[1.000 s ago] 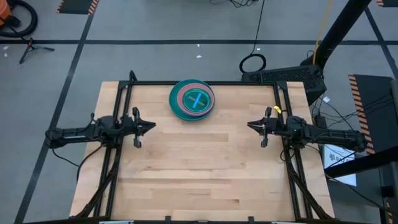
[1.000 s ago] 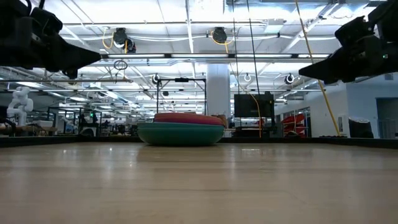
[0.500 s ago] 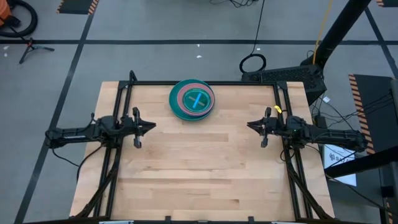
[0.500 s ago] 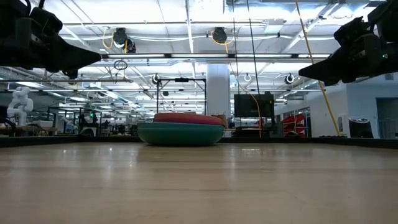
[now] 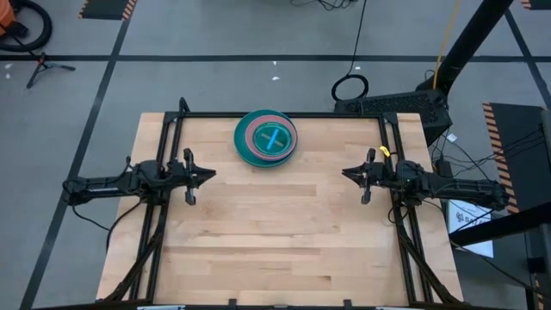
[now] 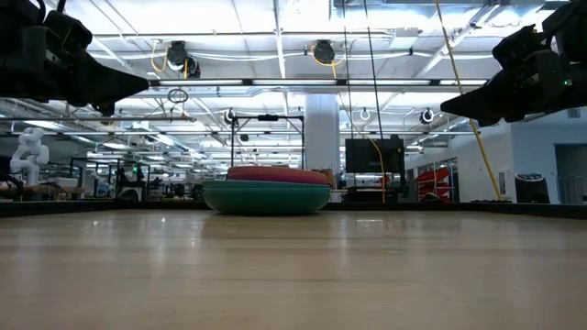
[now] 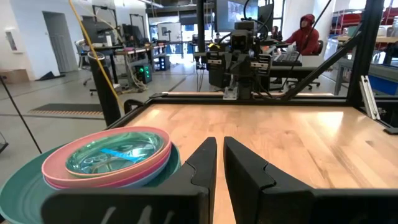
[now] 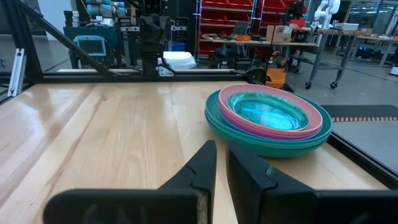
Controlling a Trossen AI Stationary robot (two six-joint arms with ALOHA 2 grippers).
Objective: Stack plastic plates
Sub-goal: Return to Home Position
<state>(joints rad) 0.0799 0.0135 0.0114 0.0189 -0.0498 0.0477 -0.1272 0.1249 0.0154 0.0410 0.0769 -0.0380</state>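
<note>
"At the 2 sides of the table (image 5: 275,250), how did the arms stand?"

"Level above the wood, about midway along its depth. The left gripper (image 5: 209,176) pointed inward from the left rail. The right gripper (image 5: 346,175) faced it from the right rail, well apart. Each had its 2 fingers drawn nearly together, only a slit between them, and nothing in the grip."

"And the plastic plates (image 5: 266,137)?"

"Farther back, in 1 stack near the middle of the far edge, touched by neither gripper. A large teal plate (image 8: 267,146) sat at the bottom, a pink plate (image 8: 280,132) above it, and a translucent cyan plate (image 8: 267,112) lay uppermost. How many were in the stack I could not tell."

"Anything past the table?"

"Grey floor with a coiled cable (image 5: 350,87) just behind the far right corner. In the left wrist view, a person in a red hooded top (image 7: 306,34) sat at a desk beyond the right arm."
</note>
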